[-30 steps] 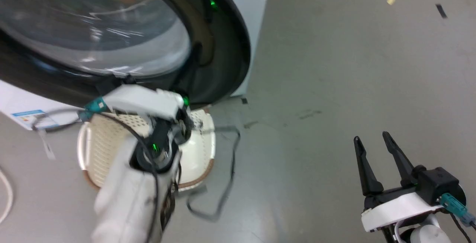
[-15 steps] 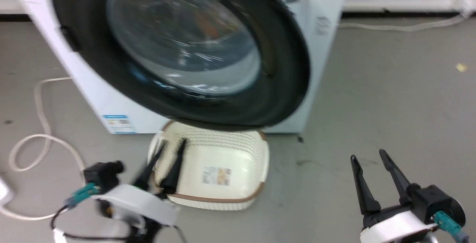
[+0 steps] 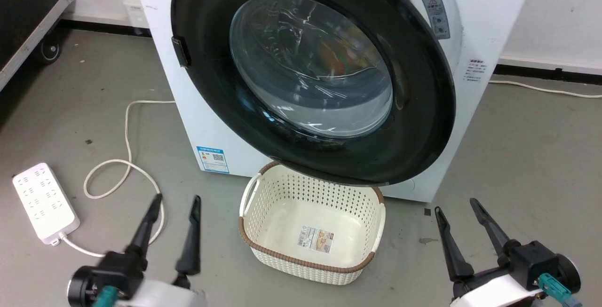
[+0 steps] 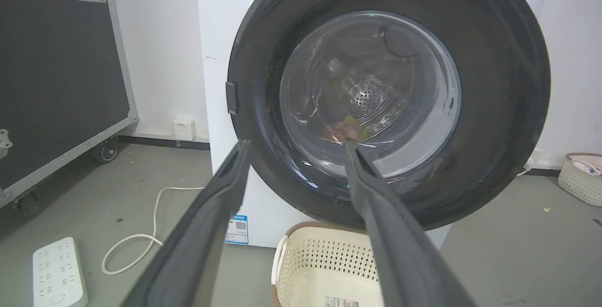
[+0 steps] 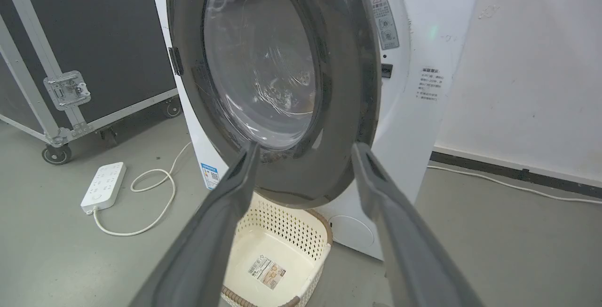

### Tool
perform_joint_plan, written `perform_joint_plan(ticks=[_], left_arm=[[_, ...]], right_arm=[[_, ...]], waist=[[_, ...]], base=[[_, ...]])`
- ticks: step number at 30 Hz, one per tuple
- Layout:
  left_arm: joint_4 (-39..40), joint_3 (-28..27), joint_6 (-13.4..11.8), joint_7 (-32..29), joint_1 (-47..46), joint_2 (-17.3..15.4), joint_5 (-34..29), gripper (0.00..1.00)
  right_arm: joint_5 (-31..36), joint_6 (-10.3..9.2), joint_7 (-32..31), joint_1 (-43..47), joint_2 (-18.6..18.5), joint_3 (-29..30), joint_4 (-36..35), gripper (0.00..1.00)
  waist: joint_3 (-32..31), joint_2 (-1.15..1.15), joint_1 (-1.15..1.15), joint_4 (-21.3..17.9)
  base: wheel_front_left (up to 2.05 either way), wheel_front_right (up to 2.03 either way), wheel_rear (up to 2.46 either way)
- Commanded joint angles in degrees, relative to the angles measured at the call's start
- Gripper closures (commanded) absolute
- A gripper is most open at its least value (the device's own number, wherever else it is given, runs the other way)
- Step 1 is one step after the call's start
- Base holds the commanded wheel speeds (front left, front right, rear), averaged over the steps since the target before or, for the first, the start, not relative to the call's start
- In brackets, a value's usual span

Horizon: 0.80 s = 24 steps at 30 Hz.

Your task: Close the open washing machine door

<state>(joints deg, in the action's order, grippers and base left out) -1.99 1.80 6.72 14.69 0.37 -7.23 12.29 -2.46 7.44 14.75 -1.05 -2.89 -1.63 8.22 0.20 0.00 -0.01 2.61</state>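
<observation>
The washing machine point(image 3: 489, 11) is a white box straight ahead, with a blue-and-white sticker point(image 3: 213, 159) low on its front. Its door point(image 3: 425, 123), a wide glossy black rim around a bulging glass window point(image 3: 310, 62), stands partly open; the drum shows dimly through the glass. My left gripper point(image 3: 176, 199) is open at the lower left, well short of the door. My right gripper point(image 3: 455, 205) is open at the lower right, also apart from it. Both hold nothing. The door point(image 4: 498, 123) fills the left wrist view behind the left gripper point(image 4: 296, 142). The right wrist view has the door point(image 5: 343, 109) beyond the right gripper point(image 5: 306, 146).
A cream perforated basket point(image 3: 305, 189) with a brown rim stands on the floor under the door's lower edge, between my grippers. A white power strip point(image 3: 44, 202) and its looped cable point(image 3: 127, 123) lie at the left. A black wheeled case point(image 4: 56, 72) stands further left.
The head view has pulled back and up, so more of the machine now shows. My left arm has come away from the door's lower rim, down to the lower left. The right gripper stays open.
</observation>
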Motion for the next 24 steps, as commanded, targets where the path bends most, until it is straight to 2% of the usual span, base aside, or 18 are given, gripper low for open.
perform_joint_plan(ticks=[1, 6, 7, 8, 9, 17, 20, 22, 23, 24], left_arm=[[0.7, 0.5, 0.3, 0.3, 1.3, 0.0, -2.7, 0.00], [-0.2, 1.7, 0.6, 0.3, 2.6, 0.6, -5.6, 0.00], [-0.4, 2.0, 0.6, 0.3, 2.6, 0.6, -6.0, 0.00], [-0.6, 2.2, 0.7, 0.3, 2.6, 0.6, -6.3, 0.00], [-0.7, 2.4, 0.7, 0.3, 2.5, 0.6, -6.5, 0.00], [-0.7, 3.3, 0.7, 0.3, 0.5, 0.5, -7.3, 0.00], [0.1, 4.4, 0.8, 0.3, -1.5, 0.3, -7.5, 0.00], [0.3, 4.3, 0.8, 0.3, -2.1, 0.4, -7.4, 0.00], [0.6, 4.0, 0.8, 0.3, -3.0, 0.9, -6.8, 0.00], [0.6, 4.0, 0.8, 0.3, -3.0, 0.9, -6.8, 0.00]], right_arm=[[0.1, 0.05, 0.2, 1.1, 0.0, 0.2, 0.6, 0.00], [0.3, 0.05, 0.2, 0.9, 0.0, 0.7, 2.0, 0.00], [0.2, 0.05, 0.2, 0.8, 0.0, 0.7, 2.1, 0.16], [0.2, 0.05, 0.2, 0.7, 0.0, 0.7, 2.1, 0.62], [0.3, 0.05, 0.2, 0.6, 0.0, 0.6, 2.0, 1.00], [2.1, 0.05, 0.2, -2.4, -0.7, -1.8, 0.7, 1.00], [1.1, 0.05, 0.2, -8.4, -4.3, -6.2, 1.7, 1.00], [-0.2, 0.05, 0.2, -10.4, -5.1, -7.3, 2.2, 1.00], [-1.8, 0.05, 0.2, -14.7, -7.6, -9.6, 3.7, 1.00], [-1.8, 0.05, 0.2, -14.7, -7.6, -9.6, 3.7, 1.00]], waist=[[0.1, 0.00, 0.01, 0.1], [0.4, 0.00, 0.01, -0.1], [0.5, 0.00, 0.01, -0.1], [0.7, 0.00, 0.01, -0.2], [0.9, 0.00, 0.01, -0.2], [4.1, 0.00, 0.01, 0.3], [7.8, 0.00, 0.01, 1.0], [8.8, 0.00, 0.01, 1.2], [10.9, 0.00, 0.01, 1.7], [10.9, 0.00, 0.01, 1.7]], base=[[0.00, 0.00, 0.00], [0.00, 0.00, 0.00], [0.00, 0.00, 0.00], [0.00, 0.00, 0.00], [0.00, 0.00, 0.00], [0.00, 0.00, 0.00], [0.00, 0.00, 0.00], [0.00, 0.00, 0.00], [0.00, 0.00, 0.00], [0.00, 0.00, 0.00]])
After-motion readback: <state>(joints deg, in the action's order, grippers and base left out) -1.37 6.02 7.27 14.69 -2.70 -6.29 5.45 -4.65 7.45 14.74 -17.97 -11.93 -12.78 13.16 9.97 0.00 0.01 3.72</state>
